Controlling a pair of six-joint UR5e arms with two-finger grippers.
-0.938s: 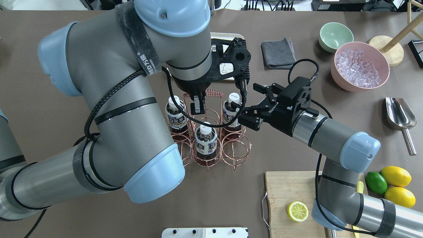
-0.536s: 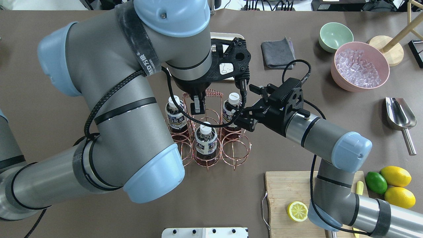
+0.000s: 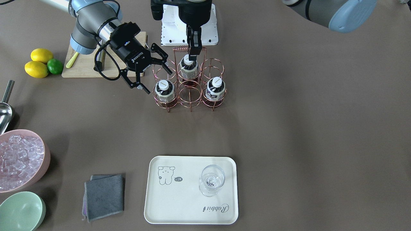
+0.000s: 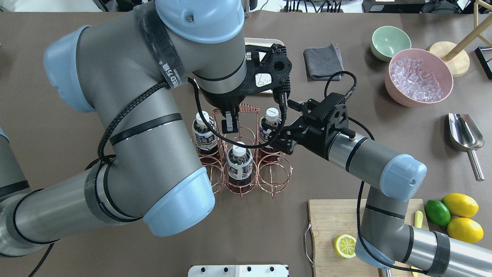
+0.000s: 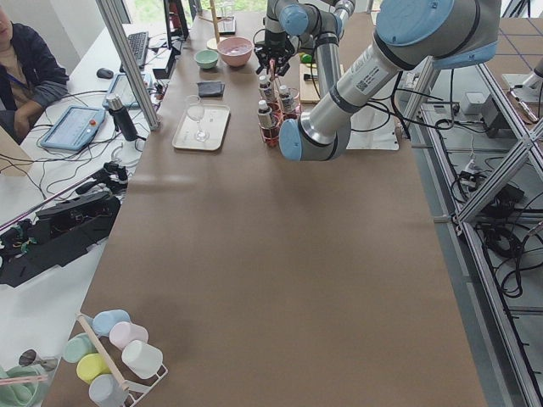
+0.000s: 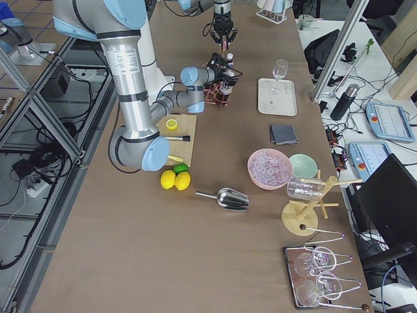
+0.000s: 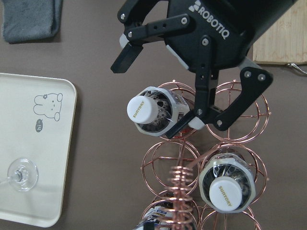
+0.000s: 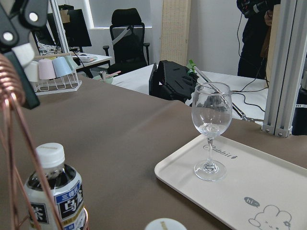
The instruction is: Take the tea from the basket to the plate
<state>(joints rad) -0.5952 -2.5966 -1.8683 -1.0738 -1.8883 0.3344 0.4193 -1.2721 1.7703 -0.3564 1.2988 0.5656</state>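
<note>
Three tea bottles stand in the copper wire basket (image 3: 189, 95). My right gripper (image 3: 156, 80) is open, its fingers on either side of the corner tea bottle (image 3: 163, 89), also in the left wrist view as the tea bottle (image 7: 146, 111) between the open black fingers (image 7: 127, 55). My left gripper (image 3: 195, 53) comes straight down and is shut on the basket's coiled handle (image 3: 180, 49). Two other tea bottles (image 4: 239, 163) (image 4: 203, 130) sit untouched. The cream plate (image 3: 189, 215) lies far from the basket, carrying a stemmed glass (image 3: 212, 179).
A grey cloth (image 3: 104, 195), a pink bowl of ice (image 3: 19, 160) and a mint-green bowl (image 3: 21, 210) lie beside the plate. A cutting board (image 4: 334, 219) with a lemon half, whole lemons with a lime (image 4: 457, 215) and a metal scoop (image 4: 465, 134) sit by the right arm.
My right gripper has moved slightly down and left toward the basket, and its open fingers now straddle the corner tea bottle. The left arm and basket have stayed still.
</note>
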